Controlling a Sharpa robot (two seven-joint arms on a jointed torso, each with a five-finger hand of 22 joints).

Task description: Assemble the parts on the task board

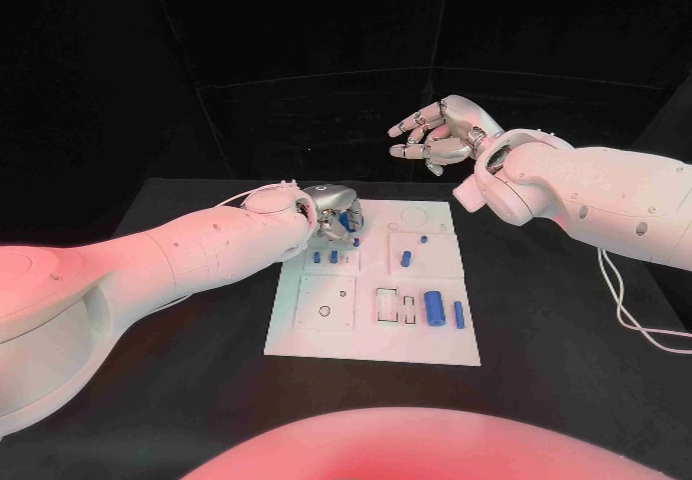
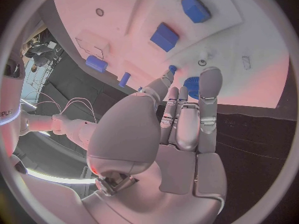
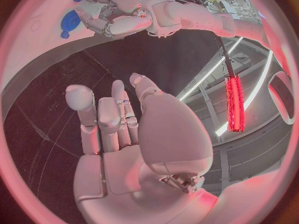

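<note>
The white task board [image 1: 372, 335] lies in the middle of the black table. My left hand [image 1: 335, 212] is low over the board's far left corner. Its fingertips [image 2: 211, 79] reach a round blue toothed part [image 2: 192, 88] lying there, also visible as the round blue part [image 3: 70, 21]. Whether the fingers grip it is hidden. Two blue blocks [image 2: 165, 36] [image 2: 195, 7] sit just nearer to me. My right hand [image 1: 440, 130] is raised high beyond the board's far right corner, fingers apart and holding nothing. Blue pins [image 1: 410, 259] and cylinders [image 1: 437, 308] lie across the board.
Two small blue blocks [image 1: 325, 257] stand near my left forearm. A white rectangular frame [image 1: 387, 304] and a square recess [image 1: 326, 300] mark the board's near half. A cable [image 1: 635, 320] hangs off the right arm over the table's right side.
</note>
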